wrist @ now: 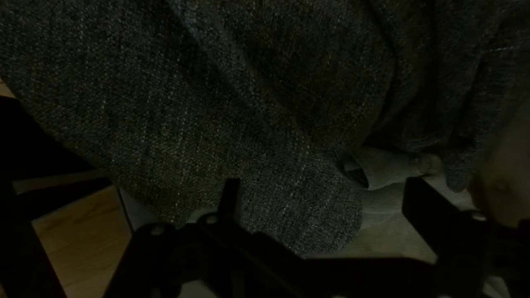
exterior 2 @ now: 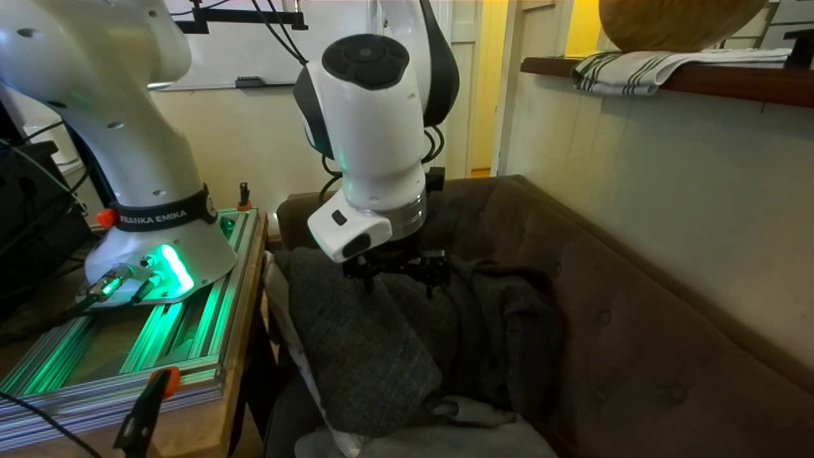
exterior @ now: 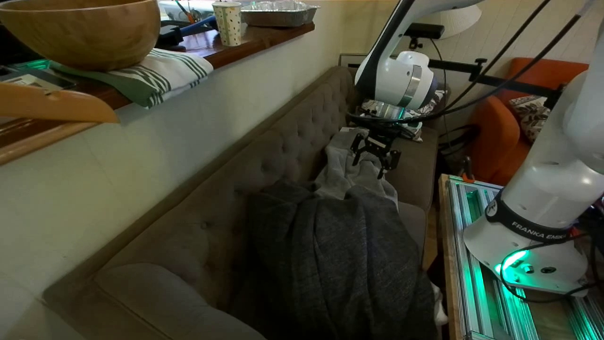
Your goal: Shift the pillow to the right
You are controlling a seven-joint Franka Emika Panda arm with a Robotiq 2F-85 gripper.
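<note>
Gripper (exterior 2: 399, 292) points down over the sofa (exterior: 273, 165), fingers (wrist: 229, 200) spread well apart, grip unloaded, & looks clear of the fabric below. Pillow (exterior 2: 362, 362), dk grey w/ a pale edge, lies on the sofa under the tool & out toward the robot-base side; in wrist view its rounded corner shows btwn the fingertips. Rumpled dk grey cloth (exterior 2: 509, 324) is also below the tool, up against the pillow on the sofa-back side; in an exterior view the two merge, so can't tell exactly where pillow stops. Lt grey cloth (exterior 2: 439, 439) is low down too, just past the pillow corner. Arm (exterior 2: 375, 133) comes down to the tool from above; its base (exterior 2: 152, 248), green light lit, stands off to one side on a metal-rail table (exterior: 460, 245). Opp. side & higher than the tool: wood ledge (exterior: 264, 38) w/ a bowl (exterior: 89, 33) on a folded striped towel (exterior: 174, 71), plus dotted cup (exterior: 229, 23) & foil tray (exterior: 278, 18). Farther, beyond the tool in an exterior view: patterned cushion (exterior: 438, 100) at sofa end, partly hidden by the arm, then orange chair (exterior: 488, 127) w/ a 2nd patterned cushion (exterior: 528, 113), & pale lampshade (exterior: 457, 21) up behind the arm.
</note>
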